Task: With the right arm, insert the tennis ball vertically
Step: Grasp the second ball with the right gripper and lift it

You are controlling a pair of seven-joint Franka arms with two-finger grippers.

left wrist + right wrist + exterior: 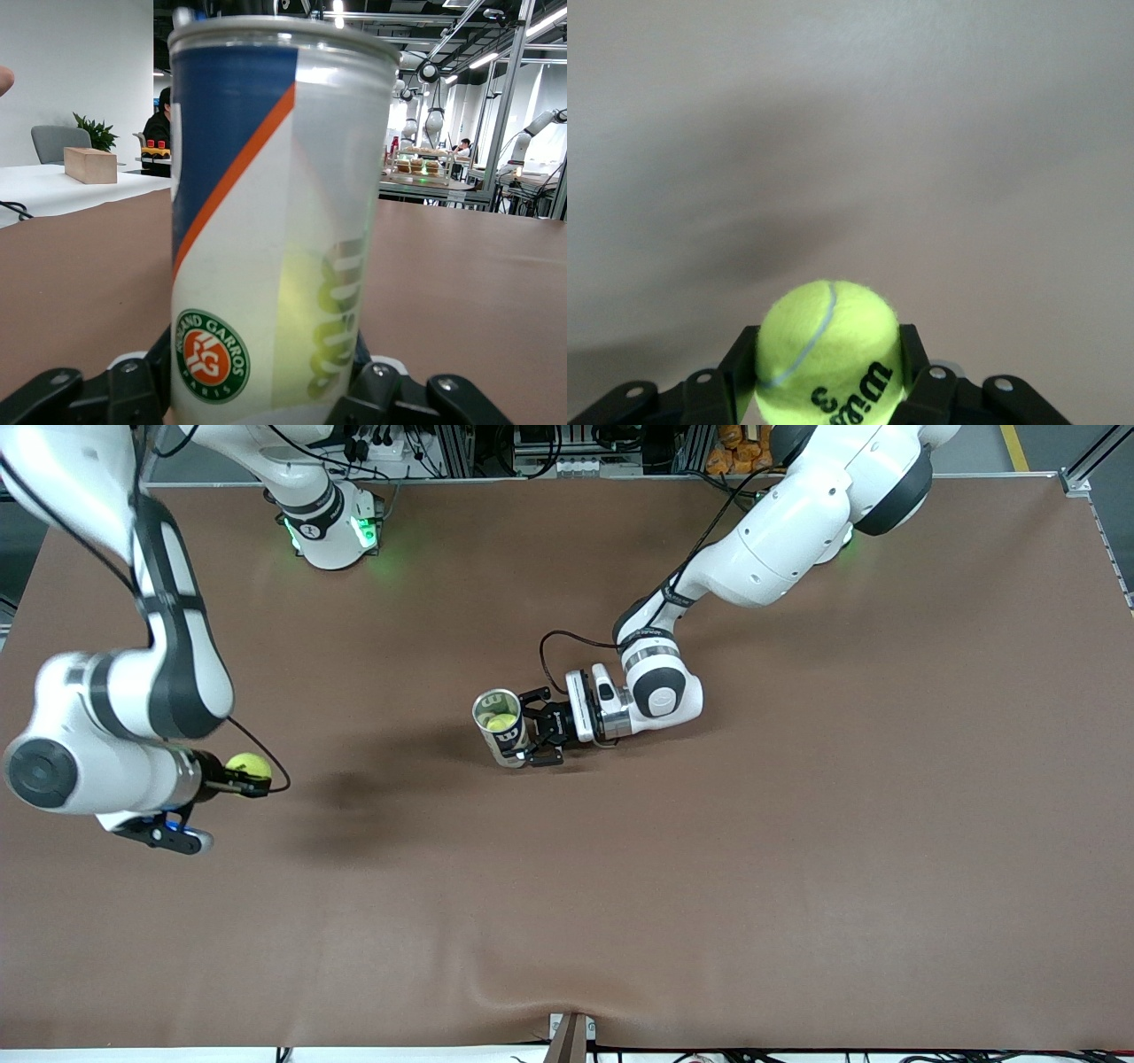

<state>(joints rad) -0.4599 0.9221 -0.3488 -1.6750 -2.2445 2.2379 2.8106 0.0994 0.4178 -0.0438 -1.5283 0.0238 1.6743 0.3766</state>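
Table (797,886): brown, fills nearly the whole front picture.
Right arm (133,700): white, at the middle-left edge of the picture.
Left arm (780,531): white, comes down from the upper right.
Can (499,728): upright in the middle, see-through, tennis balls inside.
Left gripper (539,732): pinching the can's side.
Right gripper (252,779): pinching the tennis ball.
Tennis ball (248,767): yellow-green, at middle-left, well apart from the can.
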